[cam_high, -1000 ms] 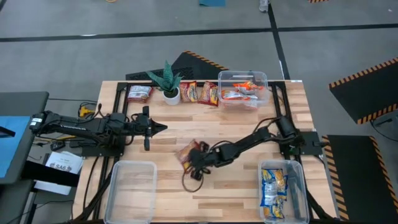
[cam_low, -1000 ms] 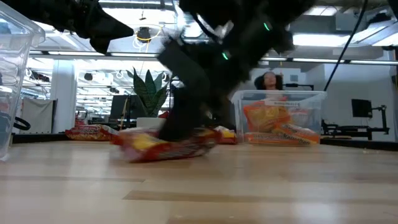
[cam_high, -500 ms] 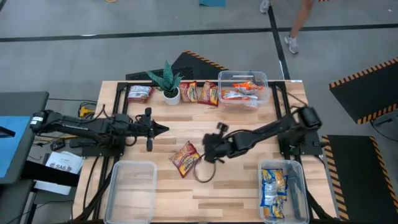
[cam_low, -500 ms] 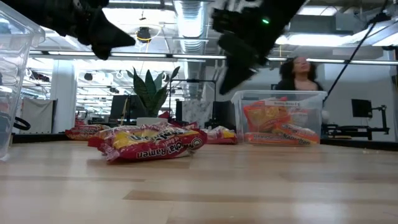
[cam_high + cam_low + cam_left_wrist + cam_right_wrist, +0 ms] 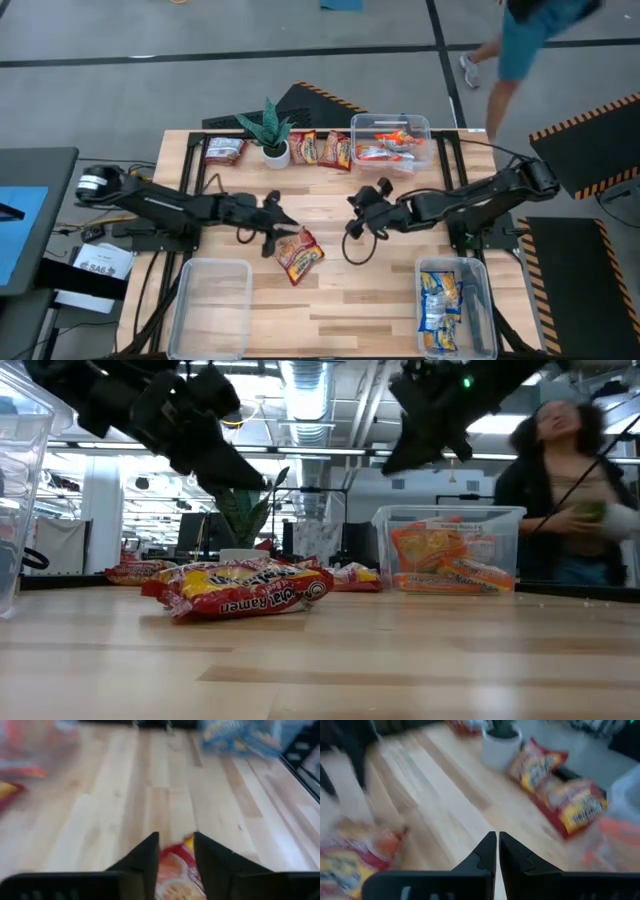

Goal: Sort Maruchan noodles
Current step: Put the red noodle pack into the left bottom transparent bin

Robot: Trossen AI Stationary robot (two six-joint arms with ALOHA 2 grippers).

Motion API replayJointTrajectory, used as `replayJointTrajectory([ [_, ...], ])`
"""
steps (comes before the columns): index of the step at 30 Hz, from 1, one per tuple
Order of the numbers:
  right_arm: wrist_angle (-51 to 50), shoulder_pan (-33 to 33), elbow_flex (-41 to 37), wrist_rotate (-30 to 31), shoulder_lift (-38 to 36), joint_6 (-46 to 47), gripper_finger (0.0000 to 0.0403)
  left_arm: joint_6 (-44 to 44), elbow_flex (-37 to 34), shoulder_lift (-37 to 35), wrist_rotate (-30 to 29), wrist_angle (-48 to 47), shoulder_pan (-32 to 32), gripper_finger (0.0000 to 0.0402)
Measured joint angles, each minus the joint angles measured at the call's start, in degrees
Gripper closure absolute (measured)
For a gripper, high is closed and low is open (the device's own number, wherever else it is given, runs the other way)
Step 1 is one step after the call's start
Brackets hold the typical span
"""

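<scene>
A red-and-yellow noodle packet lies flat on the wooden table near its middle, also seen in the low view. My left gripper hangs open just left of and above it, and the packet's end shows between the fingers without touching them. My right gripper hangs shut in the air to the packet's right, holding nothing. More noodle packets lie along the far edge, and another lies left of the plant.
A potted plant stands at the far edge. A clear bin at the far right holds orange packets; a bin at the near right holds blue-yellow ones. An empty bin sits near left. A person stands beyond the table.
My right gripper has let go of the red-and-yellow packet, risen and drawn back toward the table's right edge; the packet now lies flat. My left gripper has come down toward the packet, tipped downward and opened. A person has walked in behind the table.
</scene>
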Motion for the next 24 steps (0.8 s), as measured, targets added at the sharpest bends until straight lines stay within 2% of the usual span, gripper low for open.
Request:
replayJointTrajectory([
  [3,2.3,-0.7,0.0,-0.1,-0.8,-2.0,0.0359,-1.9,2.9,5.8,3.1,-0.2,0.0,0.0252],
  [7,0.7,-1.8,0.0,-0.2,-1.1,-2.1,0.0359,-3.0,5.9,11.7,3.2,-2.8,0.1,0.0205],
  [11,0.7,-2.0,0.0,-0.2,-0.9,-2.1,0.0359,-3.5,9.1,15.7,3.1,-6.1,0.1,0.0175],
  [15,0.4,-2.2,0.0,-0.3,-0.9,-2.1,0.0359,-3.8,11.0,19.1,2.2,-7.2,0.2,0.0162],
  [24,0.3,-2.2,0.0,-0.3,-0.9,-2.1,0.0359,-4.6,12.7,23.5,1.5,-11.7,1.4,0.0161],
])
